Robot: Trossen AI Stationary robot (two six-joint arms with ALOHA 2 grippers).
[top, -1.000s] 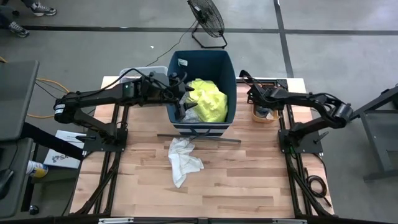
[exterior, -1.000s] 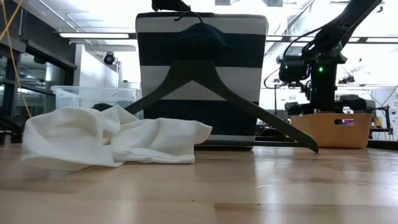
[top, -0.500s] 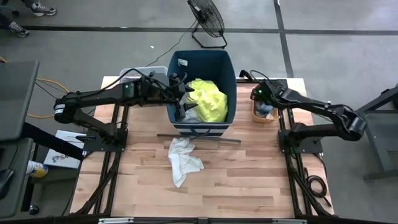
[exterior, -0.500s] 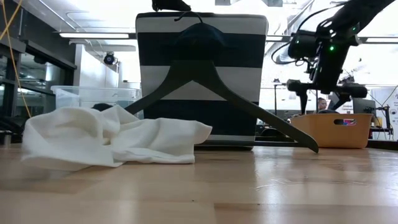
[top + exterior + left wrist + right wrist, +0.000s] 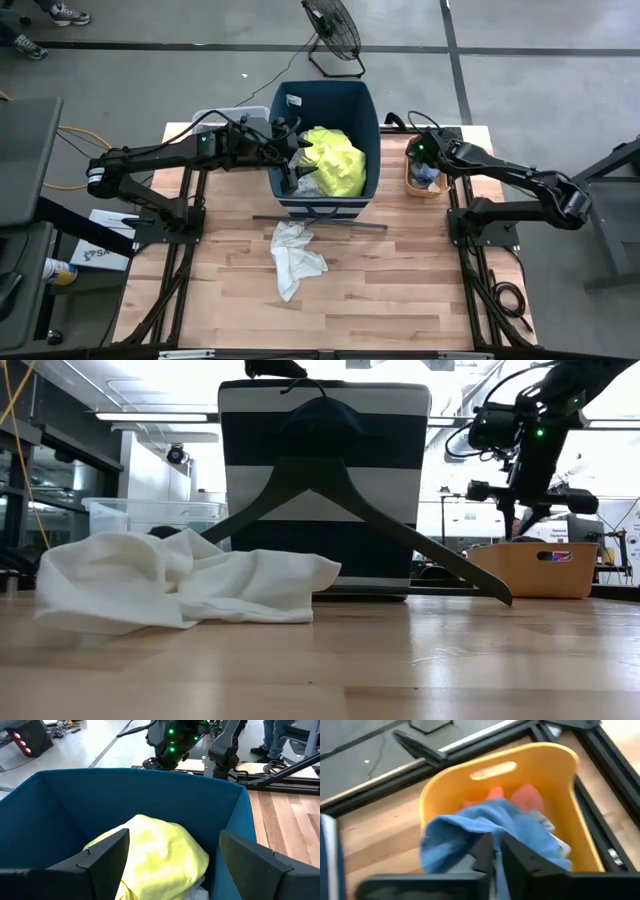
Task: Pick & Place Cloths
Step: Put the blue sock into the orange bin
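The neon-yellow shirt (image 5: 335, 160) lies in the tall dark-blue bin (image 5: 325, 92). My left gripper (image 5: 292, 150) hovers open above it, one finger on each side of the shirt (image 5: 155, 847) in the left wrist view. The large white garment (image 5: 295, 255) lies crumpled on the table in front of the bin. My right gripper (image 5: 424, 163) is over the small orange tub (image 5: 412, 187) and is shut on the blue cloth (image 5: 455, 835). Pink pieces (image 5: 525, 797) and a small white piece (image 5: 547, 825) lie in the tub (image 5: 535, 755). My right gripper (image 5: 497, 855) pinches the blue cloth between its two fingers (image 5: 482, 847) at a raised fold near the cloth's middle (image 5: 496, 822), coming from above and pointing down. The cloth bunches around the fingers; its spread edges still lie in the tub.
A dark clothes hanger (image 5: 350, 510) leans against the bin's striped near wall, its ends on the table. A clear plastic box (image 5: 215, 115) stands left of the bin. A floor fan (image 5: 335, 30) is beyond the table's far edge. Bare wood lies near the front edge.
My right gripper has risen from low in the orange tub to just above its rim, its wrist tipping up. The left arm, the white garment and the hanger have kept still.
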